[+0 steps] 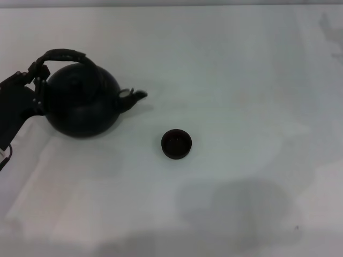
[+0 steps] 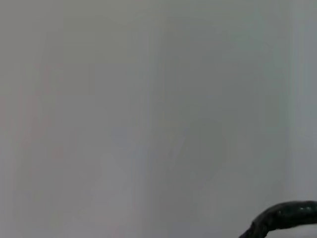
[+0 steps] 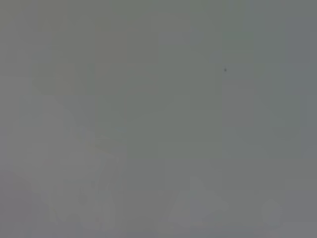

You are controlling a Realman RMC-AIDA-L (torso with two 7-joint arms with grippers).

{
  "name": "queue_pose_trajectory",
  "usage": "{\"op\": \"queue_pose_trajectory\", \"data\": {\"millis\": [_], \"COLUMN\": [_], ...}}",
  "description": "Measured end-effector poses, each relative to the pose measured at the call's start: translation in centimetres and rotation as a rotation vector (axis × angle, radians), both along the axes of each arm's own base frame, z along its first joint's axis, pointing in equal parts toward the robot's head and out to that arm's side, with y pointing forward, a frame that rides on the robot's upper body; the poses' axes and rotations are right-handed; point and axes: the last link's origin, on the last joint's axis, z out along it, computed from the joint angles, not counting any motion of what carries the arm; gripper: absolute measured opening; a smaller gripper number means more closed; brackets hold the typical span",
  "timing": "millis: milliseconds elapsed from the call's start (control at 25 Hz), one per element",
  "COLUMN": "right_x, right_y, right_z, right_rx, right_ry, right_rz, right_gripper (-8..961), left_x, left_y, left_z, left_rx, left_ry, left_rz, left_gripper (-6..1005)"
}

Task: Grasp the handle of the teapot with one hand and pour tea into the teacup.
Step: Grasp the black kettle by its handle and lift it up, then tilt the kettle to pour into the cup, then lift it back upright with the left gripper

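The left gripper (image 1: pixel 36 80), a black claw entering from the left edge of the head view, sits at the left end of the dark, rough-textured arched handle (image 1: pixel 64 54); its fingers appear closed on that band, though dark on dark blurs the contact. The handle loops over one large round matte black teapot (image 1: pixel 80 104), which stands upright on the white table (image 1: pixel 241 80) at the left side. Its short stubby spout (image 1: pixel 133 96) points toward the robot's right, so the pot's long axis runs left to right. One small round dark handleless teacup (image 1: pixel 176 144) stands apart from the pot, nearer the robot and right of the spout. The left wrist view catches only a curved piece of the handle (image 2: pixel 282 218). The right gripper is out of sight.
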Motion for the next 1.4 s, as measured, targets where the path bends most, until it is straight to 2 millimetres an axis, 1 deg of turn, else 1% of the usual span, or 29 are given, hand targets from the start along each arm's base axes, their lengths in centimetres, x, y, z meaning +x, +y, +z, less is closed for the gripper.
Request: {"op": "queue_pose_trajectory", "data": {"millis": [200,480,680,800,920,1000,1040,1280,1400], "right_x": [0.2,0.6,0.7,0.8,0.8,0.9,1.0,1.0,1.0], "right_y": [-0.2,-0.5,-0.6,-0.8,-0.8,-0.8,-0.9,-0.9,-0.9], "right_z": [0.0,-0.1,-0.2,-0.3,-0.3,-0.3,-0.3,-0.4,-0.4], "right_rx": [-0.001,-0.002,-0.003,-0.007,-0.007,-0.006,-0.006,-0.004,-0.004], "right_ry": [-0.001,0.001,0.003,0.006,0.007,0.008,0.008,0.011,0.012], "right_rz": [-0.005,-0.015,-0.019,-0.024,-0.025,-0.027,-0.028,-0.031,-0.031], "right_gripper": [830,830,830,830,830,830,830,830,830], "left_x": [0.1,1.5,3.1,3.8,4.5,4.7,5.1,5.4,5.3], "left_y": [0.4,1.6,2.9,3.4,3.4,3.4,3.4,3.3,3.1], "left_z": [0.4,0.7,0.6,0.3,-0.4,-0.6,-0.7,-0.5,0.0], "left_rx": [0.042,0.064,0.057,0.051,0.037,0.038,0.042,0.038,0.029], "left_ry": [-0.037,-0.053,-0.043,-0.007,0.091,0.119,0.153,0.187,0.225], "left_rz": [0.020,-0.042,-0.108,-0.149,-0.217,-0.238,-0.275,-0.330,-0.371], "left_gripper": [116,115,115,115,114,114,114,114,113]}}
